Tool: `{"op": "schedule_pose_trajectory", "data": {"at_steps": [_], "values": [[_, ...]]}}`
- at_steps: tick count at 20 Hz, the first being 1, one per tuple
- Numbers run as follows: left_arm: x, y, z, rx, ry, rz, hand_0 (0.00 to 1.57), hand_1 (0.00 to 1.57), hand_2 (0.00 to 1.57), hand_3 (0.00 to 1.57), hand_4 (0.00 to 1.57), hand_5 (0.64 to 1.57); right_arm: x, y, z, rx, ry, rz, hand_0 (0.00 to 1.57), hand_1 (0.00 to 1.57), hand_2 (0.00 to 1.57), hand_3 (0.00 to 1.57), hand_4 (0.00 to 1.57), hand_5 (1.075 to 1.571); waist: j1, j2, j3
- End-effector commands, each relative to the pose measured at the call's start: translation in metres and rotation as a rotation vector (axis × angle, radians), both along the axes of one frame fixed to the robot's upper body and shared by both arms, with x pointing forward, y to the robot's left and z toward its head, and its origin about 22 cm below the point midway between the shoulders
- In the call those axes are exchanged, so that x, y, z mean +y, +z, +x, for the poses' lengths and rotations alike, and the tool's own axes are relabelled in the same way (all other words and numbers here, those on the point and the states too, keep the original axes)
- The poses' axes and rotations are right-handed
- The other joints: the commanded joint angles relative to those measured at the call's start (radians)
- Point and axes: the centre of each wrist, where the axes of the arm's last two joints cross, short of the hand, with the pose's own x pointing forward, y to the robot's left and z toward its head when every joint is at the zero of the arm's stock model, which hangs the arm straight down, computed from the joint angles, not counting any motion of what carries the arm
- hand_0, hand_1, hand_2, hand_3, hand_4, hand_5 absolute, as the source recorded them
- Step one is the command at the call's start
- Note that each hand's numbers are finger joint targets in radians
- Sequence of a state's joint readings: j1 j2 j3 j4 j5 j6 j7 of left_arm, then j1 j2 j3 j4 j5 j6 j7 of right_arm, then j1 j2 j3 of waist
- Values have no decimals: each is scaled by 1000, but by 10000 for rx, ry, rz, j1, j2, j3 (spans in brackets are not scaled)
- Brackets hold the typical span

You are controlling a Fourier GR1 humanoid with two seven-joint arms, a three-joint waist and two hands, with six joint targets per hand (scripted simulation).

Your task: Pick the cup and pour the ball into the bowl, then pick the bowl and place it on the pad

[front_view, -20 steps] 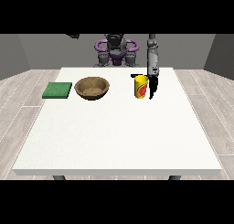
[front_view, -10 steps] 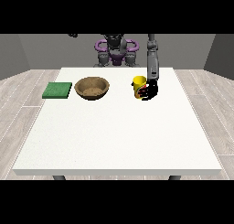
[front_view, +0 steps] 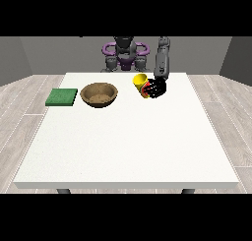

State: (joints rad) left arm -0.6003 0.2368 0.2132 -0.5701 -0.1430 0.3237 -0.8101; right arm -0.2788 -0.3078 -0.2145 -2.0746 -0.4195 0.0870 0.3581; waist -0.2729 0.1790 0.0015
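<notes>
Yellow, with a red patch on its side, the cup [front_view: 141, 84] tilts toward the bowl [front_view: 99, 95], its mouth turned up and leftward; no writing on it can be read. The black hand at the view's right [front_view: 155, 88] has its fingers curled around the cup. The brown wooden bowl stands on the white table [front_view: 128, 146], its contents unclear. The green pad [front_view: 62, 97] lies just left of the bowl.

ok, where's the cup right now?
Front view: the yellow cup is right of centre at the table's far side, tilted in the hand at the view's right, right of the bowl.
</notes>
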Motion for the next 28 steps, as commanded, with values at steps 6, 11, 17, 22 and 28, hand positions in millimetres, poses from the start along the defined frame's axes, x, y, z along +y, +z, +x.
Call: {"op": "schedule_pose_trajectory", "data": {"at_steps": [6, 11, 17, 22, 28], "values": [[-37, 43, 39, 319, 1209, 3708, 1405, 1405, 1571, 1571, 1058, 1548, -9, -20, 15, 665, 6, -248, 0, 0, 0, 0, 256, 1561, -180, -585, 6], [-75, 57, 55, -185, 2236, 5360, 1391, 1391, 1571, 1571, 920, 1561, 6, -14, 27, 75, 305, -22, 0, 0, 0, 0, 298, 1562, -228, -78, -1], [-83, 71, 66, 160, 2692, 6134, 1391, 1391, 1571, 1571, 920, 1561, -10, -36, 27, 250, 266, 72, 0, 0, 0, 0, 348, 1564, -197, -284, -3], [-86, 80, 75, -838, 3314, 9058, 1368, 1368, 1571, 1571, 828, 1552, 12, -24, 38, 551, 200, -23, 0, 0, 0, 0, 347, 1562, -281, -514, 11], [-142, 54, 65, -412, 2182, 11847, 1326, 1326, 1433, 1427, 979, 1480, 14, -42, 52, 1279, 44, -51, 0, 0, 0, 0, 378, 1565, 165, -1125, 7]]}}
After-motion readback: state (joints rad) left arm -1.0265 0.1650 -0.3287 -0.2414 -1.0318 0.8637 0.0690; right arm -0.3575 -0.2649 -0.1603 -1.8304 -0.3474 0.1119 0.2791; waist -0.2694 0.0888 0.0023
